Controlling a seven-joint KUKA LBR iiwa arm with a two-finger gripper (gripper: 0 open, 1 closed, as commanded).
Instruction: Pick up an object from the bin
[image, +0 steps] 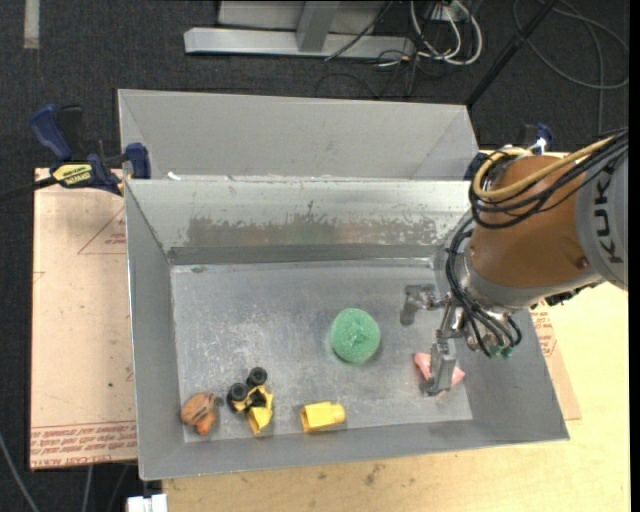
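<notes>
Low by the right wall of the bin (300, 290): the pincer (437, 385), set straight down onto a small pink thing (456, 378) near the front right corner, with pink showing on either side of it; impossible to tell whether open or closed. Counted on the floor: one pink thing, one green ball (355, 335) just left of the pincer toward the middle. Along the front edge toward the left corner: one yellow block (322, 416), one black-and-yellow toy (252, 398), one brown lump (200, 411).
</notes>
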